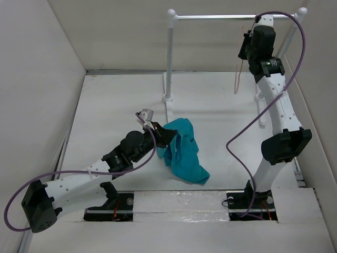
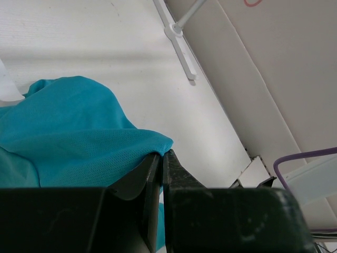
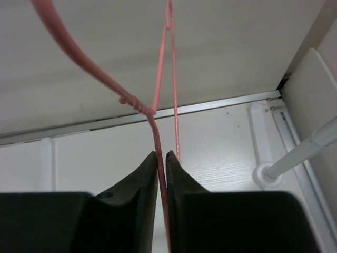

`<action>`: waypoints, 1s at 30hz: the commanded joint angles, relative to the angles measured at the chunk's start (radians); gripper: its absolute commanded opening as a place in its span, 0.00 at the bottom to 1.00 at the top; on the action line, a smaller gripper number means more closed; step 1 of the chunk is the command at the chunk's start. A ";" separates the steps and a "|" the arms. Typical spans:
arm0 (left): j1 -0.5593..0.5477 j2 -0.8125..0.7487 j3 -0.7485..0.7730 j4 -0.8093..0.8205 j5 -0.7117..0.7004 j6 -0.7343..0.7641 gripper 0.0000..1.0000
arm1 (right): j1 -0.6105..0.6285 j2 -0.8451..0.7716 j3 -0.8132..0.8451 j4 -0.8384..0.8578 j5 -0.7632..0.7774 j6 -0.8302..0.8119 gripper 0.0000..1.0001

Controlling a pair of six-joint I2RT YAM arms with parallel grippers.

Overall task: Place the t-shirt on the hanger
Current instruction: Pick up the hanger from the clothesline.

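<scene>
The teal t-shirt (image 1: 183, 152) lies bunched in the middle of the table, partly lifted at its left edge. My left gripper (image 1: 159, 133) is shut on that edge; in the left wrist view the jaws (image 2: 162, 154) pinch the fabric (image 2: 73, 126). The thin red-pink wire hanger (image 1: 239, 71) hangs below the rail at the back right. My right gripper (image 1: 246, 46) is raised by the rail and shut on the hanger wire (image 3: 156, 132) just below its twisted neck, jaws (image 3: 161, 155) closed round it.
A white-and-silver rail (image 1: 221, 17) on two posts stands at the back, its left post foot (image 1: 168, 100) just behind the shirt. White walls enclose the table on left, back and right. Purple cables loop off both arms.
</scene>
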 commanded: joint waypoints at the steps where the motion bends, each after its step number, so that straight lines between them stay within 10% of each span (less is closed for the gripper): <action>1: 0.002 0.007 -0.001 0.072 0.024 0.001 0.00 | -0.005 -0.030 0.021 0.052 0.049 -0.039 0.10; 30: 0.071 -0.019 0.063 0.046 -0.088 0.099 0.00 | -0.073 -0.373 -0.378 0.187 -0.319 0.010 0.00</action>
